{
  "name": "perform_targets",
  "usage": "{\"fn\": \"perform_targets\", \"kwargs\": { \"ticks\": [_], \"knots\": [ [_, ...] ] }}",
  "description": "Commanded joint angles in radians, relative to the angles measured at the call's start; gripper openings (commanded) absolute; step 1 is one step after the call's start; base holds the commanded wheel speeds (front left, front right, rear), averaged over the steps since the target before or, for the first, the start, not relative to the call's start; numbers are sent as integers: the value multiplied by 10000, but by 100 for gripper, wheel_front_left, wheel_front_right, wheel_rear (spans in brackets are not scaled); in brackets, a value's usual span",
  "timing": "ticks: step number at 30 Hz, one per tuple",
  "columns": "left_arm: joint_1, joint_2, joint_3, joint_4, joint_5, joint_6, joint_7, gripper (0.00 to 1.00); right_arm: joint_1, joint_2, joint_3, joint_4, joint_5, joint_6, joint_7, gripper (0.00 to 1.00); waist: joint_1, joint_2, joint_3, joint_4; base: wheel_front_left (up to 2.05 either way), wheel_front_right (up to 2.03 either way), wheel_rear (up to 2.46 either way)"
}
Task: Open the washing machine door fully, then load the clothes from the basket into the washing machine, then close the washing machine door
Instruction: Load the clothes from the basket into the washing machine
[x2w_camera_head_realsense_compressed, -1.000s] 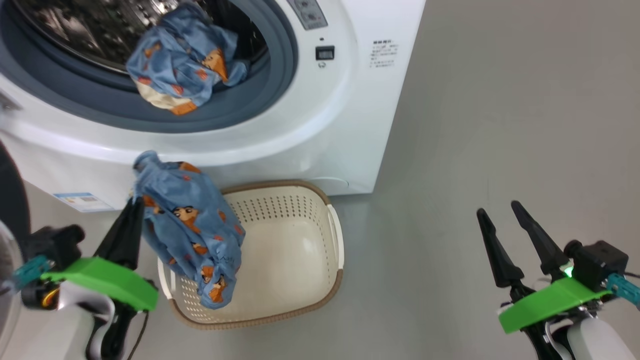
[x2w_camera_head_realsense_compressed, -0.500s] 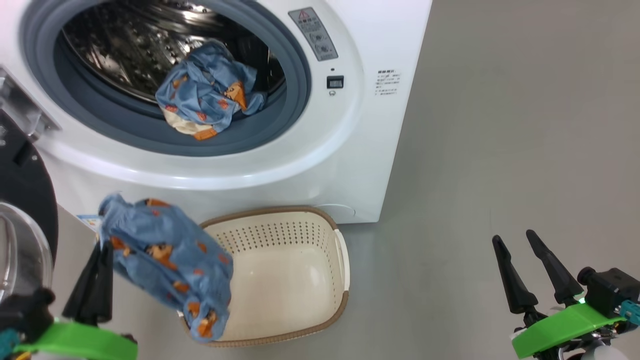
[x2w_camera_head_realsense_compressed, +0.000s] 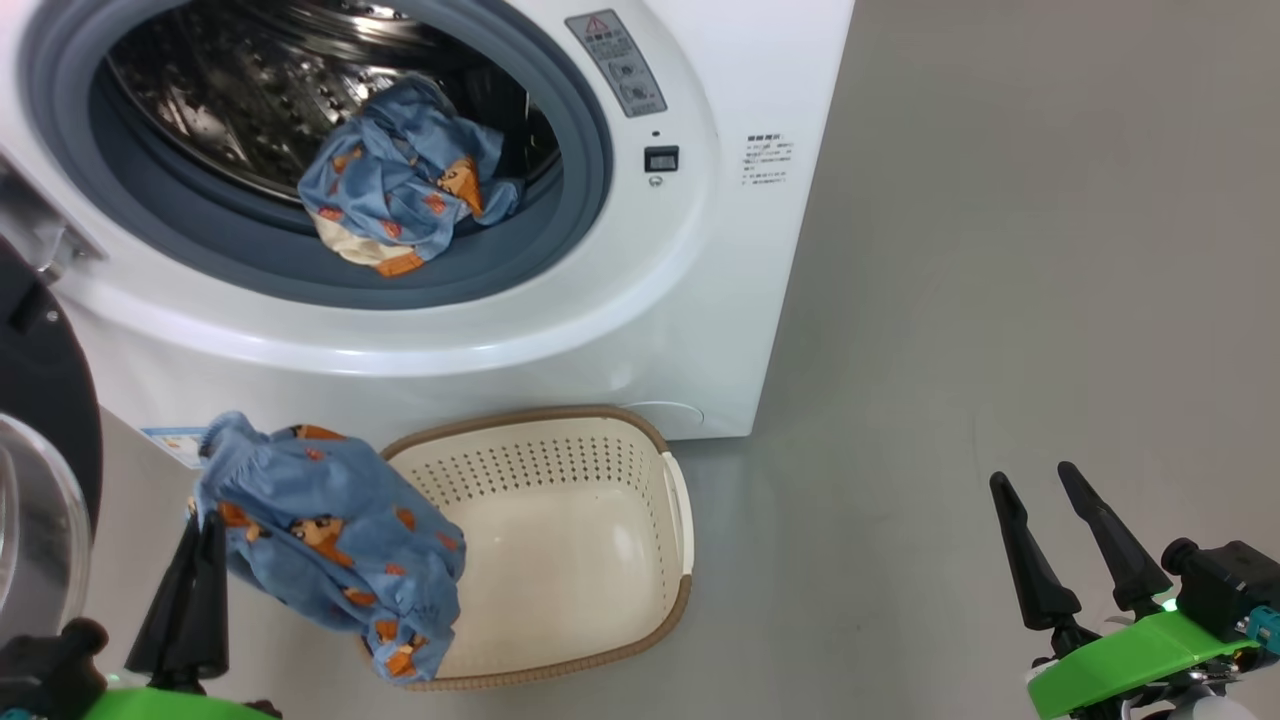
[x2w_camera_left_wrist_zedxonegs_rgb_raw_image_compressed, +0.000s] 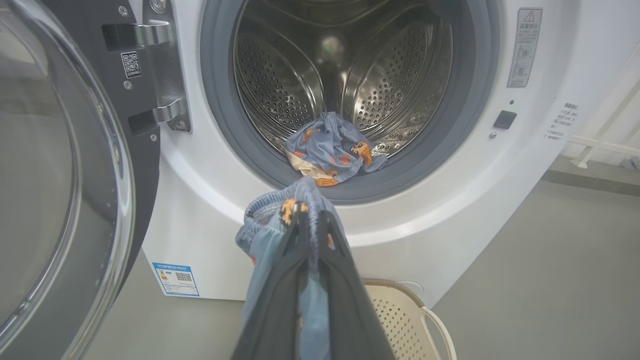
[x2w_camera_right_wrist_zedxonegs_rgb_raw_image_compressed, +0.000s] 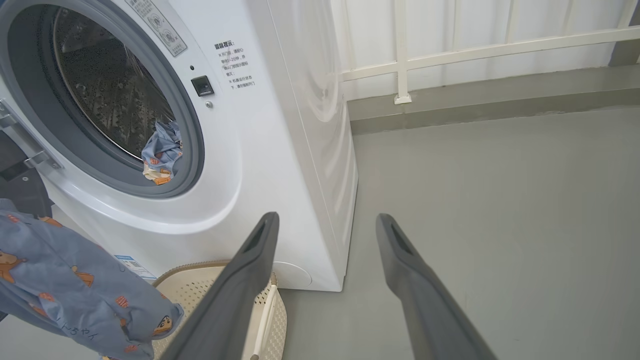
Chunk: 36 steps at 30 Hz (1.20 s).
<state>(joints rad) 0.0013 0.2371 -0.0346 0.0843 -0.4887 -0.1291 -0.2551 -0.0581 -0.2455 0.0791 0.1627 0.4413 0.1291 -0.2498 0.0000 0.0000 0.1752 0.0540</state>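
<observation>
my left claw (x2w_camera_left_wrist_zedxonegs_rgb_raw_image_compressed: 311, 222) is pinched shut on the gathered elastic edge of a blue garment (x2w_camera_head_realsense_compressed: 320, 530). it hangs at the lower left of the head view, over the left rim of the basket (x2w_camera_head_realsense_compressed: 560, 445) and below the mouth of the machine (x2w_camera_head_realsense_compressed: 700, 300). my right claw (x2w_camera_head_realsense_compressed: 1034, 478) sits at the lower right, fingers parted, holding nothing.

the cloth is light, soft and limp, i judge. it will sag, swing and drape over whatever it meets, and nothing in it can break. the loose end could snag on the grey ring (x2w_camera_head_realsense_compressed: 585, 170) or trail outside it. the waistband is the best hold, thick and bunched. how deep it sits between my fingers i cannot tell.

its long axis runs from the pinched band at the upper left down to the loose hem at the lower right, so it hangs slanted, hem toward the basket.

another garment (x2w_camera_head_realsense_compressed: 400, 200) lies at the front of the drum (x2w_camera_head_realsense_compressed: 220, 100), partly on the ring. the door (x2w_camera_left_wrist_zedxonegs_rgb_raw_image_compressed: 50, 175) stands open at the far left.
</observation>
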Motion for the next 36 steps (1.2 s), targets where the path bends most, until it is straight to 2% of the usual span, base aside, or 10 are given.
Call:
{"fn": "perform_targets", "kwargs": {
  "ticks": [1, 9, 20, 24, 36],
  "knots": [
    [-447, 238, 420, -255, 95, -16, -66, 0, -95, -83, 138, -268, -40, 16, -120, 100, 0, 0, 119, -66, 0, 0, 0],
    [-1504, 427, 290, -174, 12, -16, -66, 0, -344, 97, 101, -364, -124, 16, -120, 100, 0, 0, 726, -297, 0, 0, 0],
    [-4591, 1070, -159, 702, -223, -16, -66, 0, -950, 431, 221, -460, -279, 16, -120, 100, 0, 0, 1808, -758, 0, 0, 0],
    [-5942, 1259, -451, 1665, -667, -16, -66, 0, -1244, 577, 332, -478, -330, 16, -120, 100, 0, 0, 2225, -1023, 0, 0, 0],
    [-9059, 2054, -1901, 5765, -1568, -16, -66, 0, -1905, 967, 621, -588, -437, 16, -120, 100, 0, 0, 3302, -1932, 0, 0, 0]
  ]
}}
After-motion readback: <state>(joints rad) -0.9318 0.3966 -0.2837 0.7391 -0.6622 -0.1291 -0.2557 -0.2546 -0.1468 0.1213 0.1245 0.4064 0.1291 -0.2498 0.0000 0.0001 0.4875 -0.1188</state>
